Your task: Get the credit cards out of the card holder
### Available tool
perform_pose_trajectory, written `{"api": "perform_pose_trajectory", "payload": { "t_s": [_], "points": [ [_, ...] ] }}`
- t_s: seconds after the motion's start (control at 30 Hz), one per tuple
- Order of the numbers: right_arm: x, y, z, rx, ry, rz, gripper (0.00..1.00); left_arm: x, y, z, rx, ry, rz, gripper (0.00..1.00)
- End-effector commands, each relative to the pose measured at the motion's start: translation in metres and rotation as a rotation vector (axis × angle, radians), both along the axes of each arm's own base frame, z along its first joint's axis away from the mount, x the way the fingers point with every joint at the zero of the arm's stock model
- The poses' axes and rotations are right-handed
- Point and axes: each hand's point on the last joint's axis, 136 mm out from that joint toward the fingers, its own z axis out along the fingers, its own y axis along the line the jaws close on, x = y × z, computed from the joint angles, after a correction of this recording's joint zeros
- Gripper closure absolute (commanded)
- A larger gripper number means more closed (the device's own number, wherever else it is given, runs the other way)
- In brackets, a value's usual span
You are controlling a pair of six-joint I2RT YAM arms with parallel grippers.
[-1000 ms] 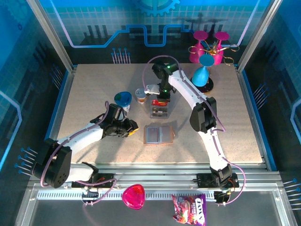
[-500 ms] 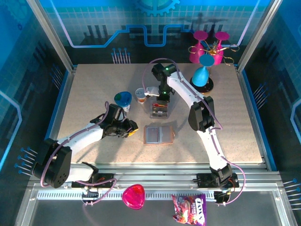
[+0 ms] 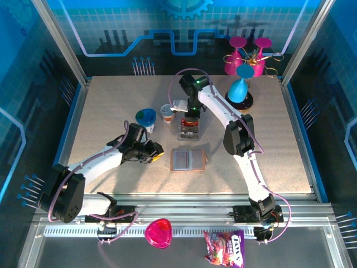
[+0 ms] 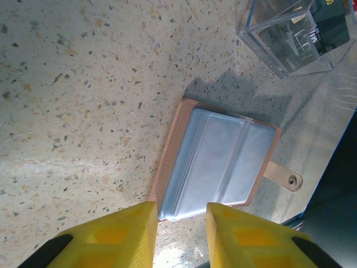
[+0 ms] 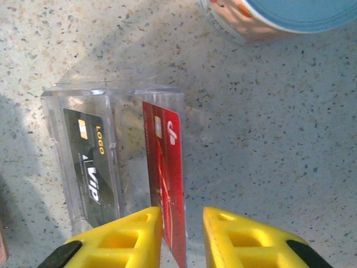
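Observation:
The card holder (image 3: 188, 159) lies open on the table, tan-pink outside with blue-grey sleeves (image 4: 223, 162) facing up. My left gripper (image 3: 158, 151) hovers at its left end, open, with nothing between its fingers (image 4: 181, 209). My right gripper (image 3: 190, 119) is over the clear plastic container (image 3: 188, 133). A red credit card (image 5: 166, 167) stands on edge in the container's right slot, beside my left finger and clear of the other. The right gripper (image 5: 182, 215) is open. A black credit card (image 5: 89, 162) marked VIP sits in the left slot.
A blue-lidded cup (image 3: 146, 117) and a small paper cup (image 3: 167, 113) stand just left of the container. A blue cone and pink stand (image 3: 245, 78) are at the back right. A pink case (image 3: 159, 233) and a candy bag (image 3: 224, 248) lie on the front rail.
My right gripper's jaws have parted, letting go of the red card, which now stands in the container. The left arm and the card holder have not moved.

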Motion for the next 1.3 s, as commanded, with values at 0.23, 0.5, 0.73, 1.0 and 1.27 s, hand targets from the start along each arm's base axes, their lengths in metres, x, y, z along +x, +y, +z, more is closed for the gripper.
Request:
{"api": "perform_pose_trajectory", "payload": {
  "t_s": [0.23,0.5,0.73,1.0,1.27],
  "points": [
    [0.019,0.001,0.019,0.042,-0.114,-0.069,0.74,0.0,0.003,-0.002,0.004,0.008,0.014,0.71],
    [0.018,-0.002,-0.002,0.012,-0.089,-0.075,0.73,-0.001,0.004,-0.003,0.005,0.012,0.015,0.71],
    [0.011,-0.005,-0.011,0.006,-0.062,-0.078,0.7,-0.002,0.004,-0.003,0.004,0.01,0.018,0.71],
    [0.017,-0.004,0.026,0.043,-0.15,-0.108,0.66,-0.001,0.003,-0.002,-0.002,0.004,0.016,0.7],
    [0.004,-0.005,0.046,0.056,-0.16,-0.129,0.65,0.001,0.0,0.0,-0.019,-0.005,0.007,0.7]
  ]
}}
